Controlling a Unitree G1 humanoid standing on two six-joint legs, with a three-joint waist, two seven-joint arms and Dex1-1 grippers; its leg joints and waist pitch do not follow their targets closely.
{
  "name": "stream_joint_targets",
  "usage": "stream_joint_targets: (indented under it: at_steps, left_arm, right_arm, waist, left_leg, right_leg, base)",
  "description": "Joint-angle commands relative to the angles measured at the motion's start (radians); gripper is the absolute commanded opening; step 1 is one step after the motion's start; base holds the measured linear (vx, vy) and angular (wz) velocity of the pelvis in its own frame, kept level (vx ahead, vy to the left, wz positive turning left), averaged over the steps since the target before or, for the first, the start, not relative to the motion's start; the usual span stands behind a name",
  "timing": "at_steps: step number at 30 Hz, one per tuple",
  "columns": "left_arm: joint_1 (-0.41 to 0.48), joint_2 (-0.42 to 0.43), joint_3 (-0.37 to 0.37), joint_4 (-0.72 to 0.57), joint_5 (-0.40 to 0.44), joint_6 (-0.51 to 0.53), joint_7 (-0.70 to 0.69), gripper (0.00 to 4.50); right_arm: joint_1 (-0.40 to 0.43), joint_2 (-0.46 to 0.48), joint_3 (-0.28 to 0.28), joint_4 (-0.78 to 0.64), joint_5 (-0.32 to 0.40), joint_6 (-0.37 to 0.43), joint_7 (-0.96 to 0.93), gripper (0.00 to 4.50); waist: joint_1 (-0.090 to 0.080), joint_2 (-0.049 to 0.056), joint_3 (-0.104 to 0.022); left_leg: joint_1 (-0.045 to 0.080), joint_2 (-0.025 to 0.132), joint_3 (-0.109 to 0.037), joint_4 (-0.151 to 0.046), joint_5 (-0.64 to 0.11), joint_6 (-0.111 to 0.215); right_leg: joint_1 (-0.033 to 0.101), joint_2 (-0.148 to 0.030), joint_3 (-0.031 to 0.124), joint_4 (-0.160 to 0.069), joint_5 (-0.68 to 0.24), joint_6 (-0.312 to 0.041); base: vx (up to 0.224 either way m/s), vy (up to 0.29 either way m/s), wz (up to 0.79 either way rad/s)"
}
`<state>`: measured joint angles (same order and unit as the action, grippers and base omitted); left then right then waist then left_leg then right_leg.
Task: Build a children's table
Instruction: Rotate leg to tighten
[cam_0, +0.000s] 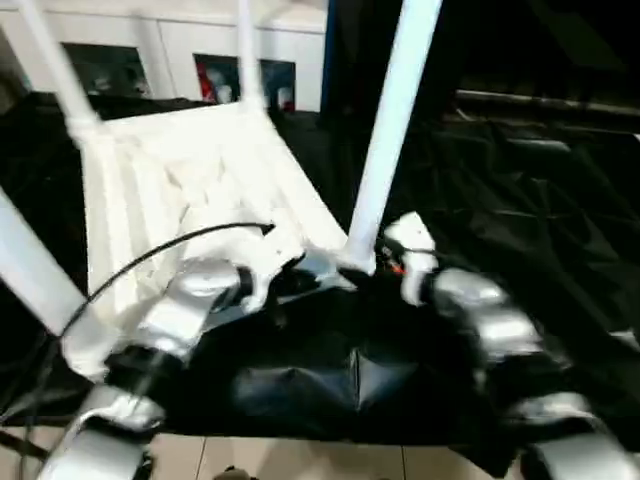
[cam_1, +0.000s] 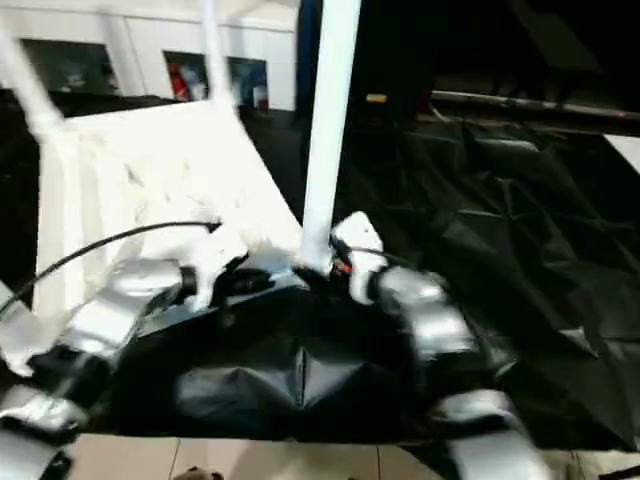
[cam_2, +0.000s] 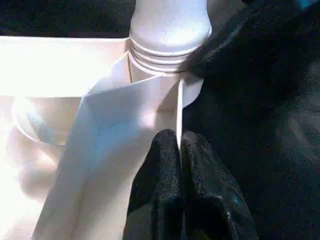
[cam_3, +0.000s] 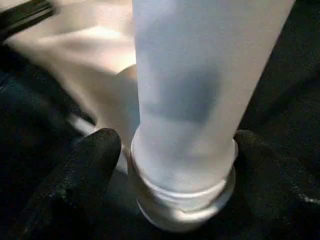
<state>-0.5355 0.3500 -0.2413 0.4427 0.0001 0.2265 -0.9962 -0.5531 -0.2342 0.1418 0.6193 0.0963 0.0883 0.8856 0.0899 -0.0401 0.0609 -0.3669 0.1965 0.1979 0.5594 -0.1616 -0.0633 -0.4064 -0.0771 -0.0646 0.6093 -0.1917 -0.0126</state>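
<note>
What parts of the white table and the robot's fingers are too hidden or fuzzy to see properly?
- Tops of the long white tube legs: cut off by the top edge in both eye views.
- Ribbed underside of the white plastic table top: washed out and blurred in the eye views.
- Contact between the right gripper and the leg: its black fingers flank the base, touch unclear.
- White cabinet shelves: contents too blurred.
</note>
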Motion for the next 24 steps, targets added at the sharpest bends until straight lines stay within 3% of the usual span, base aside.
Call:
stream_joint_targets:
  at_steps: [1,3,8,14,15,24]
  left_arm:
    - [0.025,0.001,-0.029,-0.03,-0.038,-0.015,-0.067,0.0]
    - [0.037,0.024,-0.035,-0.067,-0.055,-0.006,-0.122,0.0]
    - [0.05,0.066,-0.046,-0.114,-0.079,0.005,-0.212,0.0]
    - [0.052,0.077,-0.043,-0.118,-0.079,0.007,-0.221,0.0]
    - [0.053,0.079,-0.042,-0.12,-0.079,0.008,-0.221,0.0]
    - [0.056,0.078,-0.04,-0.123,-0.075,0.015,-0.216,0.0]
  right_arm:
    - [-0.002,-0.018,0.045,-0.06,0.019,0.009,0.112,3.78]
    - [-0.001,-0.049,0.062,-0.065,0.012,0.006,0.17,3.78]
    - [-0.015,-0.087,0.094,-0.042,-0.01,-0.006,0.251,3.78]
    - [-0.027,-0.072,0.086,-0.03,0.004,0.0,0.262,3.78]
    - [-0.031,-0.064,0.086,-0.022,0.006,-0.003,0.261,3.53]
    - [-0.03,-0.054,0.081,-0.01,0.011,-0.007,0.261,2.88]
  waist:
    - [0.002,-0.005,-0.053]
    - [0.002,0.004,-0.052]
    - [0.004,0.001,-0.053]
    - [0.009,-0.005,-0.053]
    - [0.009,-0.003,-0.053]
    - [0.009,-0.007,-0.055]
  left_leg:
    - [0.011,0.04,-0.017,-0.056,-0.207,0.053]
    - [0.013,0.041,-0.017,-0.056,-0.221,0.049]
    - [0.015,0.043,-0.015,-0.056,-0.227,0.038]
    - [0.014,0.042,-0.017,-0.057,-0.227,0.031]
    - [0.016,0.043,-0.017,-0.056,-0.222,0.03]
    - [0.014,0.041,-0.015,-0.053,-0.197,0.037]
  right_leg:
    - [0.047,-0.068,0.05,-0.075,-0.2,-0.188]
    - [0.044,-0.068,0.05,-0.076,-0.212,-0.193]
    - [0.043,-0.066,0.05,-0.072,-0.183,-0.217]
    - [0.045,-0.068,0.05,-0.07,-0.196,-0.213]
    - [0.044,-0.069,0.051,-0.07,-0.191,-0.213]
    - [0.047,-0.068,0.05,-0.066,-0.159,-0.22]
  base:
    - [0.0,0.0,0.0]
    - [0.0,0.0,0.0]
    - [0.0,0.0,0.0]
    - [0.0,0.0,0.0]
    - [0.0,0.0,0.0]
    - [0.0,0.0,0.0]
